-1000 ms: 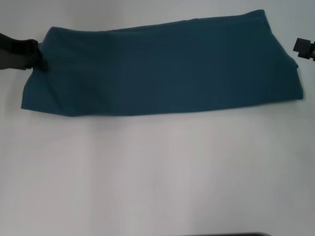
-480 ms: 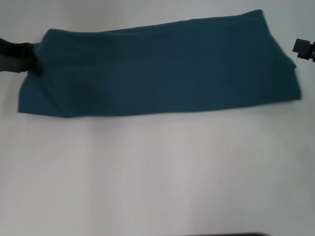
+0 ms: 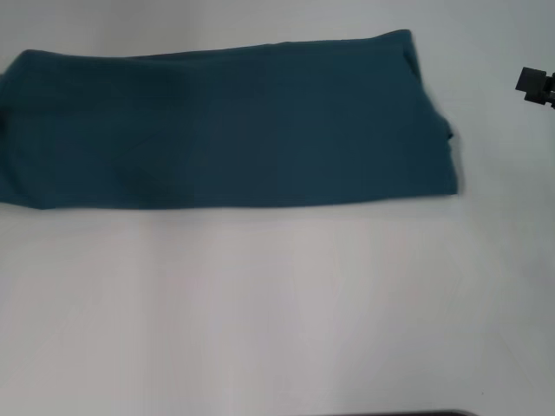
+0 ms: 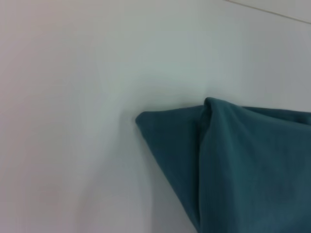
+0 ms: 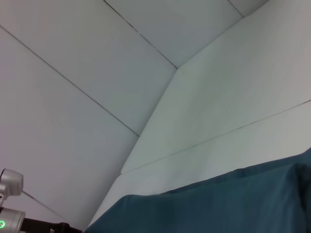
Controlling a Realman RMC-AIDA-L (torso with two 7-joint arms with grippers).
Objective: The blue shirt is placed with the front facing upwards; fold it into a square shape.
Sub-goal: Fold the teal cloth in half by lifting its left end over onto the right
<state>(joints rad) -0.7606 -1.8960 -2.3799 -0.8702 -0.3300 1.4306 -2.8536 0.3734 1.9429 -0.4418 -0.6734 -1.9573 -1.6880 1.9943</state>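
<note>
Since a second ago the blue shirt [image 3: 225, 126] has slid toward the left of the head view, its left end now running to the picture's edge, and the left gripper that stood at that end has gone out of sight there. One shirt lies on one white table [image 3: 277, 303]. It is folded into a long dark teal band with no letters or collar showing; its near edge runs almost straight, its far edge rises toward the right, and its right end shows stacked layers. It lies across the far half of the table, stretched left to right. One dark gripper part, the right gripper [image 3: 536, 85], sits at the far right edge, well apart from the shirt's right end; whether its fingers are spread or closed cannot be told. The left wrist view shows a folded corner of the shirt [image 4: 233, 160] on the table, but not that arm's fingers.
</note>
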